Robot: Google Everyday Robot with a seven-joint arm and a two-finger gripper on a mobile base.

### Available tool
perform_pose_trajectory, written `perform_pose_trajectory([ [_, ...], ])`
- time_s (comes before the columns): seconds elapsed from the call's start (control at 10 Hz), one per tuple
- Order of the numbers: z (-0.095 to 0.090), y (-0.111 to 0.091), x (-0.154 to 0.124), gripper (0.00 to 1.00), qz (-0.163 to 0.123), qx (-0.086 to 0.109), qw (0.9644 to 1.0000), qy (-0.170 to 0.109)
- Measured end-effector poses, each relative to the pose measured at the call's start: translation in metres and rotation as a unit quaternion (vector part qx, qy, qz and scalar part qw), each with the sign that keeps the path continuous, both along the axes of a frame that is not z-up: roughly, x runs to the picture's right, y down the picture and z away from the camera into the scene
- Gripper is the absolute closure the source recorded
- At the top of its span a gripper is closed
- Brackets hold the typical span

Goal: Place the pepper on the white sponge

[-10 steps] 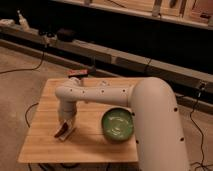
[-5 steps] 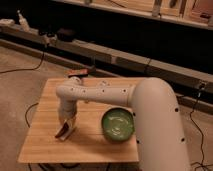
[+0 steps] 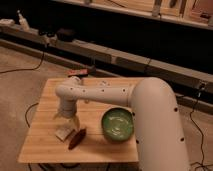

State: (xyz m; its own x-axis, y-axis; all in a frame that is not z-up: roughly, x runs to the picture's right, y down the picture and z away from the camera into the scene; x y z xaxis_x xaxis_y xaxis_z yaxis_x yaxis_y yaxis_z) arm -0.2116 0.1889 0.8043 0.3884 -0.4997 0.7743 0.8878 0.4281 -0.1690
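The gripper [image 3: 73,123] hangs low over the wooden table [image 3: 47,102], left of centre in the frame, at the end of a fat white arm [image 3: 150,107] that sweeps in from the lower right. Its fingers are spread; the tip is a pale blur against the wood.

Just under it, toward the lower left, sits the white sponge [image 3: 64,133], flat on the tabletop. The pepper [image 3: 77,138], dark red and slim, lies slanting just right of the sponge and looks to be touching its edge, its lower end pointing down the frame. It seems to rest mostly on the table, not on top of the sponge. A green bowl [image 3: 118,125] stands to the right, apart from both.

I judge the placing step is under way or nearly so. The next move probably calls for getting the pepper squarely onto the sponge's top before backing away.
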Motion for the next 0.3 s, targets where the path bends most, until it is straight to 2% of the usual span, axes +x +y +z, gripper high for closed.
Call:
perform_pose_trajectory([
  [0.3,-0.0019,-0.0105,0.0047,0.2,-0.005,0.014,0.9998,0.009],
])
